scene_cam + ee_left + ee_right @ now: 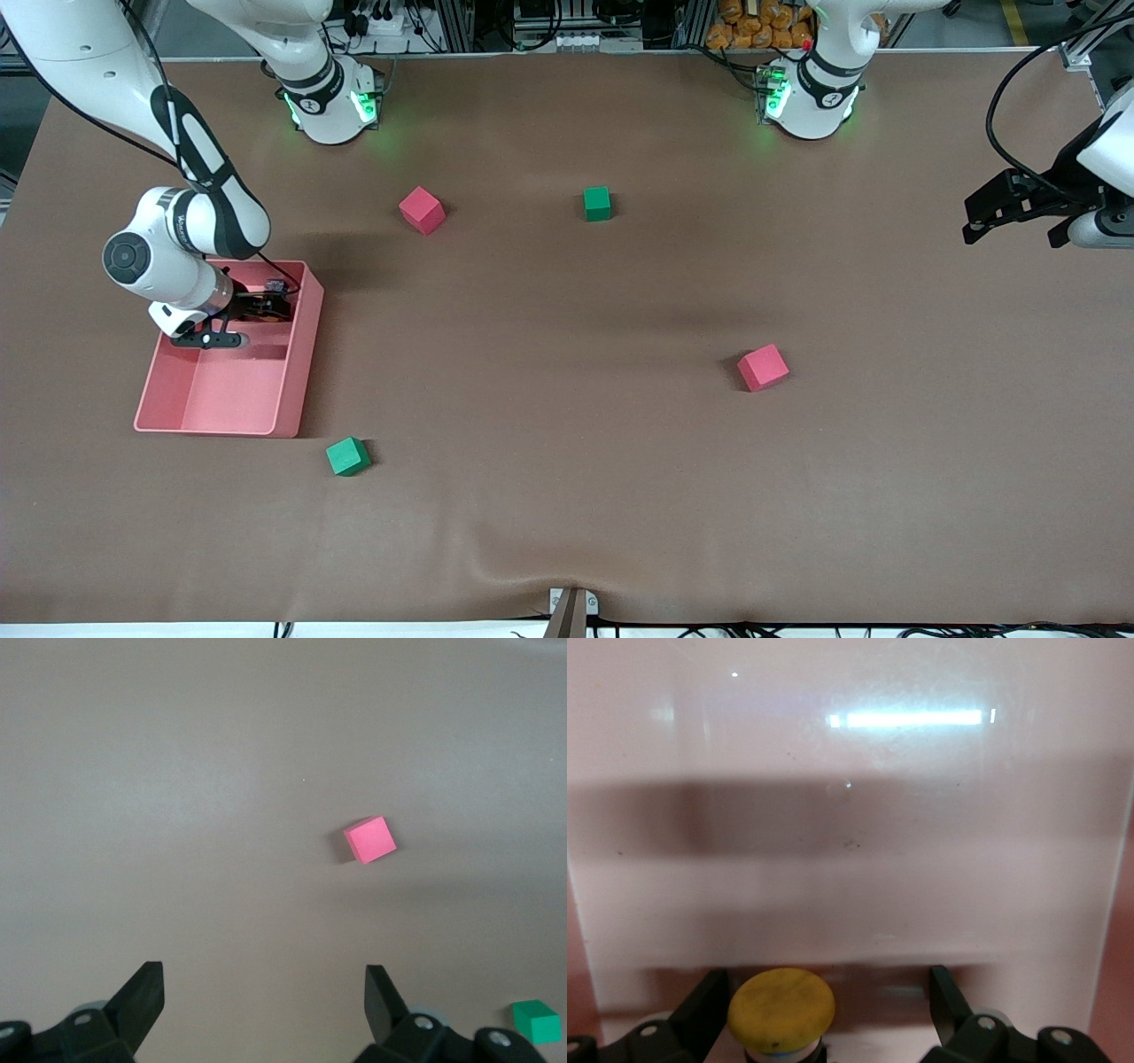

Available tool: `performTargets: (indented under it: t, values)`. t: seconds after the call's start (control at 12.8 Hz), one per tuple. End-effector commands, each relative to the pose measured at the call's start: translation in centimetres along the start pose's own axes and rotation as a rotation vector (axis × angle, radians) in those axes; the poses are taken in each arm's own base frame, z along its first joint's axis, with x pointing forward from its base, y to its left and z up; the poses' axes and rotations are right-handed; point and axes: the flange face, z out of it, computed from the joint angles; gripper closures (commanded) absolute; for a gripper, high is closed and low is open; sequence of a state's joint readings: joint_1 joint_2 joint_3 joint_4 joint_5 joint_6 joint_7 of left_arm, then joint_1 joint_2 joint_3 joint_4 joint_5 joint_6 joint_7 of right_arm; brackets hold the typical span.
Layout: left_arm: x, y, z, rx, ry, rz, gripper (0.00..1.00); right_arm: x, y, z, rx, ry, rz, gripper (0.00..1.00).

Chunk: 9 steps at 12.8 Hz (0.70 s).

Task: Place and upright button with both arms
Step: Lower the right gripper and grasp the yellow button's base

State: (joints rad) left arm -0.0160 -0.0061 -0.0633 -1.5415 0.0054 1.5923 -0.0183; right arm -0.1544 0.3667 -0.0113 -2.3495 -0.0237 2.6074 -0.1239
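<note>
The button (781, 1008), with its round yellow-orange cap facing the right wrist camera, sits on the floor of the pink bin (850, 815). My right gripper (830, 1001) is lowered into that bin (301, 354) and stands open around the button. The cap lies close beside one finger and well apart from the other. In the front view the right gripper (264, 303) hides the button. My left gripper (1010, 237) waits open and empty above the table at the left arm's end (263, 992).
Two pink cubes (422, 210) (763, 367) and two green cubes (597, 203) (347, 456) lie scattered on the brown table. The left wrist view shows one pink cube (369, 839) and one green cube (536, 1021).
</note>
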Motion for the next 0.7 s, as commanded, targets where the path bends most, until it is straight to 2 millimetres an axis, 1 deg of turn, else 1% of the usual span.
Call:
performTargets:
  t: [0.0,0.23,0.47,0.62]
  values:
    - [-0.1,-0.1,-0.4,0.001,-0.006,0.003,0.00,-0.3,0.0,0.1,0.005,0.001,-0.002,0.00]
    - [-0.1,-0.2,-0.4,0.001,-0.006,0.005,0.00,-0.7,-0.1,0.1,0.009,-0.027,-0.003,0.00]
    - [-0.1,-0.2,-0.4,0.001,-0.006,0.006,0.00,-1.1,-0.4,-1.4,0.015,-0.072,-0.003,0.00]
    - [-0.1,-0.2,-0.4,0.001,-0.006,0.006,0.00,-1.2,-0.4,-1.7,0.016,-0.082,-0.001,0.00]
